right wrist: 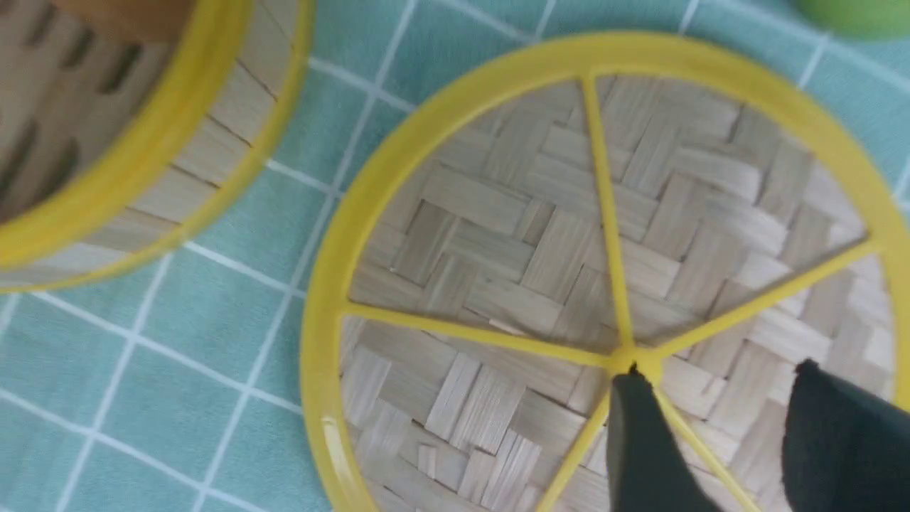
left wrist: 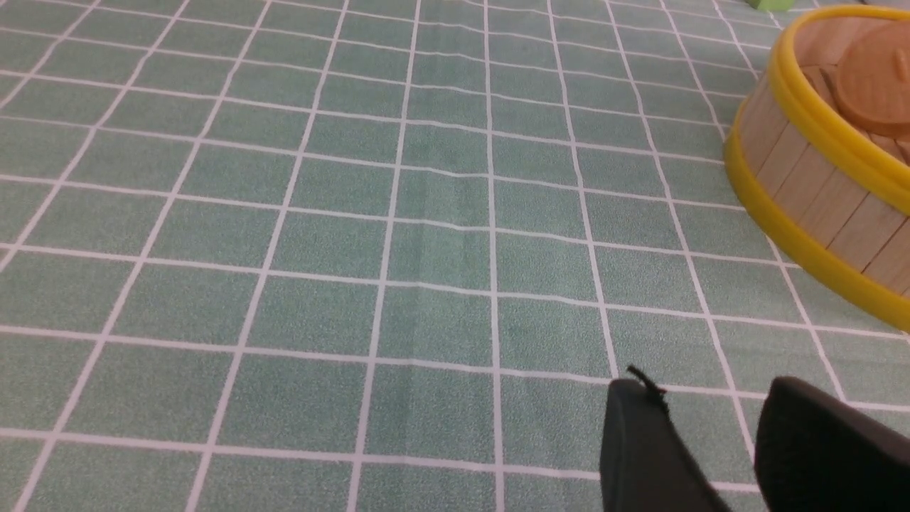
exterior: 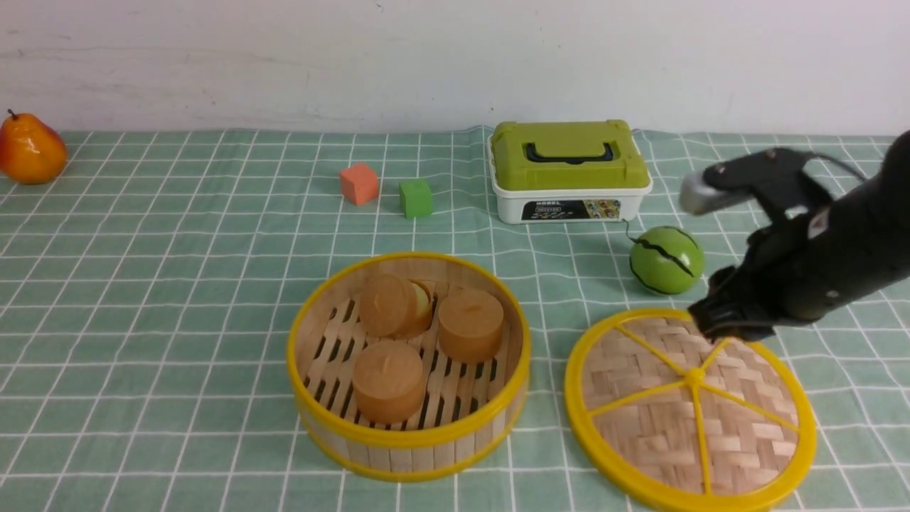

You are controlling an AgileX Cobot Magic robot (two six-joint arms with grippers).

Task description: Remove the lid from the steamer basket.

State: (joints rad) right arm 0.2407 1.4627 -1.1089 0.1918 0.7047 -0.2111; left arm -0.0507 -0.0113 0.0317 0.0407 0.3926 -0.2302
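The steamer basket (exterior: 409,434) stands open at the table's front middle with three brown round cakes (exterior: 387,379) inside. Its wall also shows in the left wrist view (left wrist: 810,178) and the right wrist view (right wrist: 213,107). The lid (exterior: 682,419) lies flat on the cloth to the basket's right, woven side up; it also shows in the right wrist view (right wrist: 540,235). My right gripper (right wrist: 718,370) is open and empty, hovering over the lid's far edge; in the front view it (exterior: 729,320) is seen from behind. My left gripper (left wrist: 711,387) is open and empty over bare cloth, left of the basket.
A green ball (exterior: 666,259) sits just behind the lid, close to my right arm. A white box with an olive-green top (exterior: 569,171) stands at the back. An orange cube (exterior: 358,183), a green cube (exterior: 415,198) and a pear (exterior: 30,148) lie further back and left.
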